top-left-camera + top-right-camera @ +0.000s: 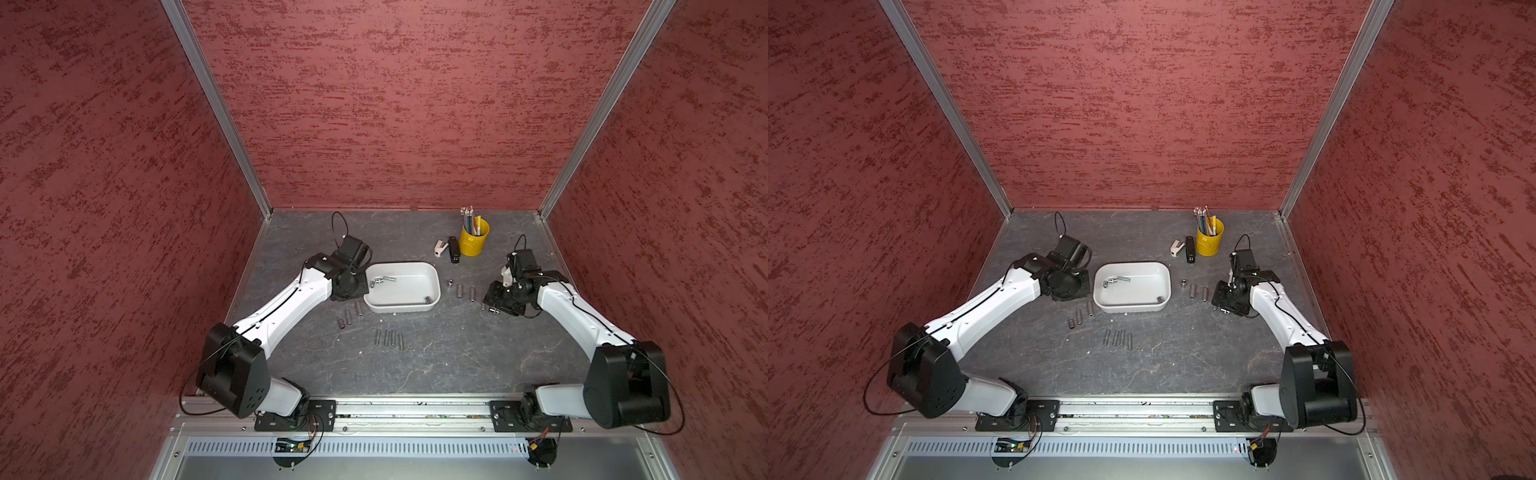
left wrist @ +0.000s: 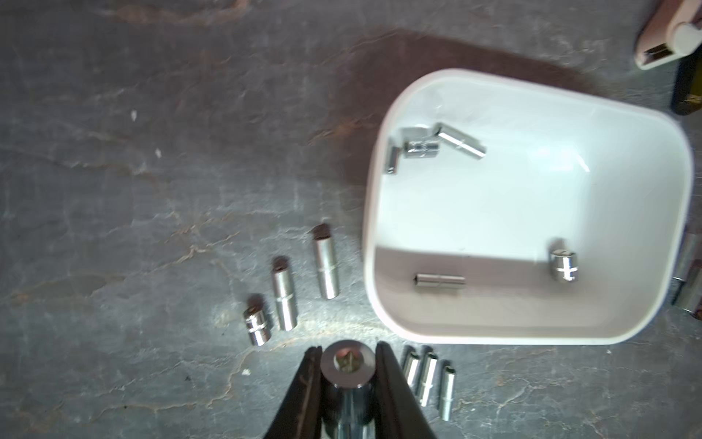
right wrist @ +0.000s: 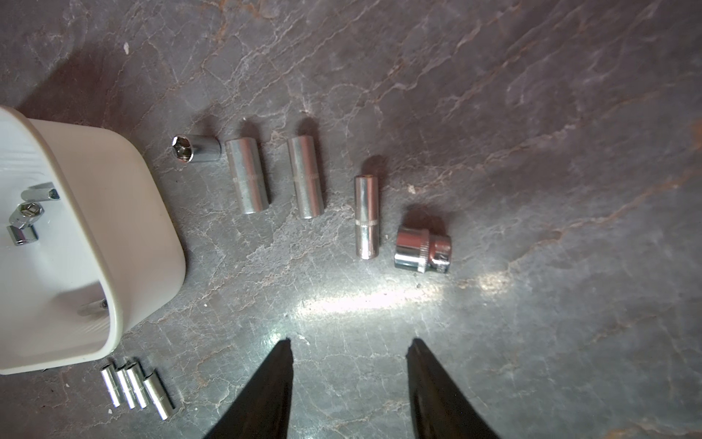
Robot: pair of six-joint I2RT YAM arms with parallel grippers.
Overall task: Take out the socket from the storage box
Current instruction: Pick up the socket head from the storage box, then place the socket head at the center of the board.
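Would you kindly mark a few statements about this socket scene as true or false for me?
1. The left gripper is shut on a socket. True.
2. The storage box is empty. False: several sockets lie inside it.
3. The right gripper is open and holds nothing. True.
4. The yellow bucket stands inside the storage box. False: the yellow bucket stands on the table, apart from the box.
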